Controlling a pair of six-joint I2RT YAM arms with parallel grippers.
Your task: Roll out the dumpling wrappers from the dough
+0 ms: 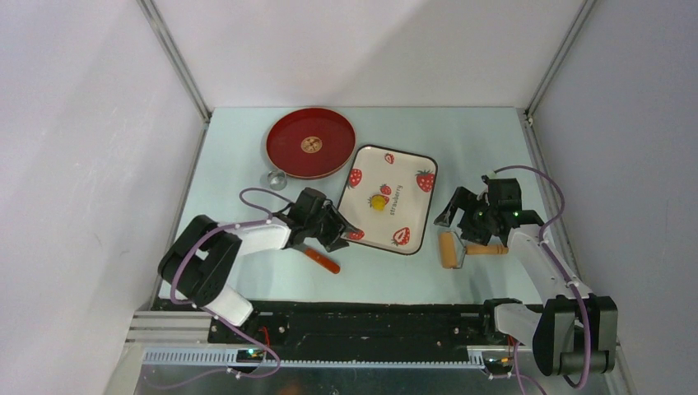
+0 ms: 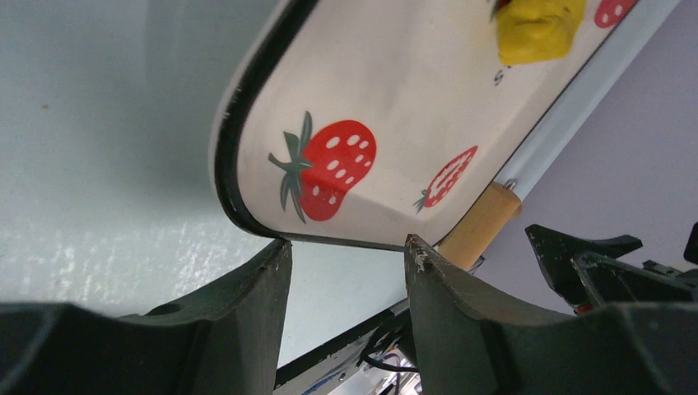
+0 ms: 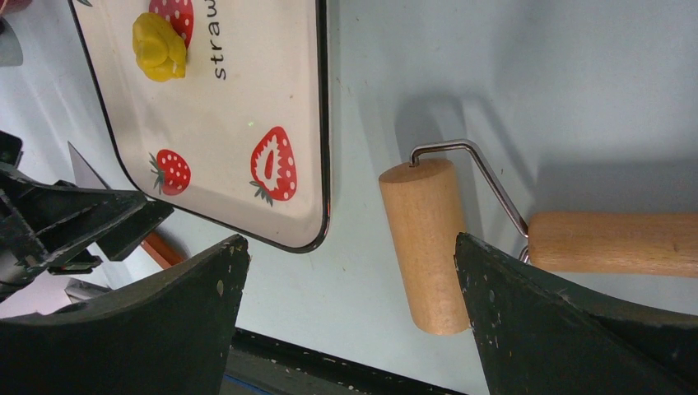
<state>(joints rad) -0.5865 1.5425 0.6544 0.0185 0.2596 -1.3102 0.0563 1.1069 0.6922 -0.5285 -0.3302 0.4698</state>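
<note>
Pale-green worktop [image 1: 486, 140] carries the whole kit, and the layout looks like staging for roll, cut, then lift.

Red plate [image 1: 288, 156] sits at the back left, out of the rolling zone; probably where finished pieces go.

Strawberry tray [image 1: 407, 210] is mid-worktop between both arms and serves as the rolling surface, so either arm can reach it.

Roller [image 1: 449, 248] lies flat on the worktop just right of the tray, drum nearest the tray and handle pointing right. That suits a pickup by the right arm.

Spatula [image 1: 321, 261] lies near the tray's near-left corner, partly under the left arm. Ring cutter [image 1: 274, 178] is parked beside the red plate. Neither is needed yet.

Dough [image 1: 378, 202] is a small yellow lump near the tray centre, next to a printed strawberry. It is not flattened, and no wrappers are visible. My read: the task is at its start.

Left claw [image 2: 346, 247] is partly open and holds nothing. Its tips sit on either side of the tray's near-left rim; I can't tell if they touch it. It is likely there to pin the tray for rolling.

Right claw [image 3: 346, 247] is wide open and empty, hovering over the roller. The drum and wire frame show in the gap, with the handle off by one finger. I'd aim for the handle on the descent.
</note>
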